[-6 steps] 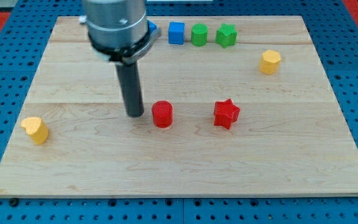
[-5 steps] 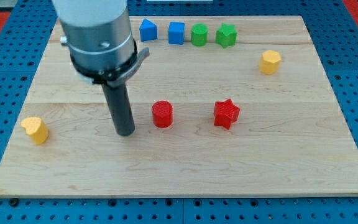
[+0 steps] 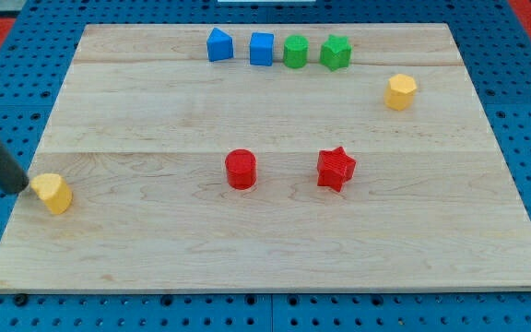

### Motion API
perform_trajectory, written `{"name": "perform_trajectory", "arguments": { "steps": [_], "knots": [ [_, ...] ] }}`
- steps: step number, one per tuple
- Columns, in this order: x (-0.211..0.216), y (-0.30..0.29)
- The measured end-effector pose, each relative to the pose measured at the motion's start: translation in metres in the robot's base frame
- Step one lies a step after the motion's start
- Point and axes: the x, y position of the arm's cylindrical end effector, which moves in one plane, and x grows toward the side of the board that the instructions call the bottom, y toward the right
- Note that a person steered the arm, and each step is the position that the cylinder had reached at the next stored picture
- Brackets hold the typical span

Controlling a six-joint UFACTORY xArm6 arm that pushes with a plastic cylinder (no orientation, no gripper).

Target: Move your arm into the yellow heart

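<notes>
Bench (image 3: pixel 275 258): wooden board on blue pegboard.
My tip (image 3: pixel 21 187): far left edge; plain rod, no jaws.
Yellow heart (image 3: pixel 53 193): touching, just right of tip.

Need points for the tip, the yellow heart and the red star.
my tip (image 3: pixel 20 188): camera view, rod's very end, touching or nearly touching the heart's left side.
yellow heart (image 3: pixel 53 193): camera view, middle of block.
red star (image 3: pixel 336 168): camera view, centre of top face.

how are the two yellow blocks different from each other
The yellow heart sits at the view's left edge of the board, with my tip right beside it on its left; the yellow hexagon sits far off at the view's upper right, nothing near it. Their outlines differ: heart versus six-sided. Both are yellow and similar in size.
</notes>
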Motion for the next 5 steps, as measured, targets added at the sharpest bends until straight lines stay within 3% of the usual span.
{"name": "perform_trajectory", "arguments": {
  "steps": [1, 2, 3, 4, 5],
  "knots": [
    [-0.011, 0.026],
    [0.014, -0.012],
    [0.021, -0.014],
    [0.036, 0.015],
    [0.026, 0.018]
  ]
}}
